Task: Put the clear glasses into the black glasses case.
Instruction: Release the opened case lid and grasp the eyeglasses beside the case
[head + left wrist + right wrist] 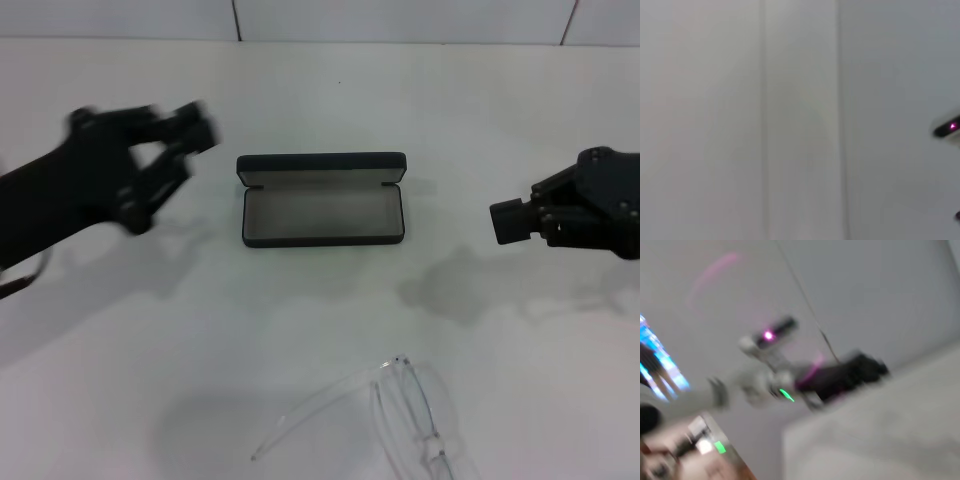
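Black glasses case (322, 200): open on the white counter (320, 100), lid up, grey lining bare.
Clear glasses (400, 420): on the counter, well nearer the robot than the case, slightly to its right.
Left gripper (188, 130): raised left of the case, fingers nearly closed, holding nothing.
Right gripper (510, 220): raised right of the case, finger spacing cannot be told.
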